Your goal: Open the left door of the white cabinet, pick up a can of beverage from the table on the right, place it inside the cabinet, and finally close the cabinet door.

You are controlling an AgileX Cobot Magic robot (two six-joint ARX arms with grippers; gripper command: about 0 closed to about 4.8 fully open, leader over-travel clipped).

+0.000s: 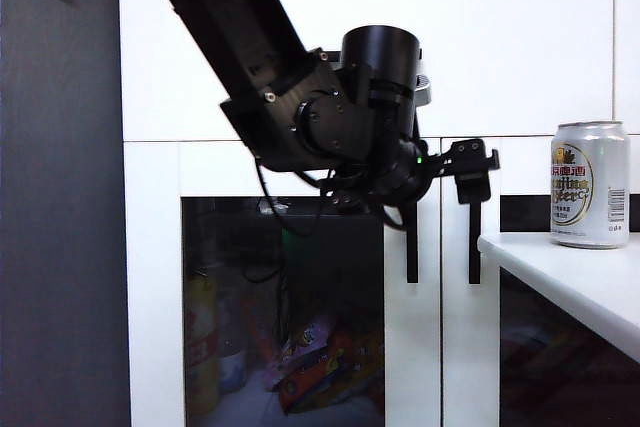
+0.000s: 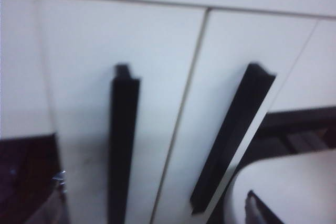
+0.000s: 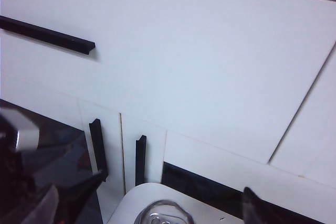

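Note:
The white cabinet [image 1: 480, 57] fills the exterior view, both its glass doors flush and shut. The left door [image 1: 285, 307] has a dark pane and a vertical black handle [image 1: 411, 237] [image 2: 123, 140]. My left gripper [image 1: 470, 169] [image 2: 157, 198] hovers just in front of the tops of the two handles, open, its fingertips [image 2: 257, 208] wide apart with nothing between them. The silver can of beverage [image 1: 590, 184] [image 3: 165, 212] stands upright on the table [image 1: 570, 272] at the right. My right gripper [image 3: 148, 206], just showing at the top edge of the exterior view, is open near the can, whose top shows between its fingertips.
The right door's handle [image 1: 474, 242] [image 2: 231, 140] runs close beside the left door's. A horizontal drawer handle [image 3: 47, 35] sits higher up. Behind the left pane are a yellow bottle [image 1: 200, 332] and colourful packets [image 1: 330, 362]. A dark grey wall [image 1: 60, 197] borders the cabinet's left.

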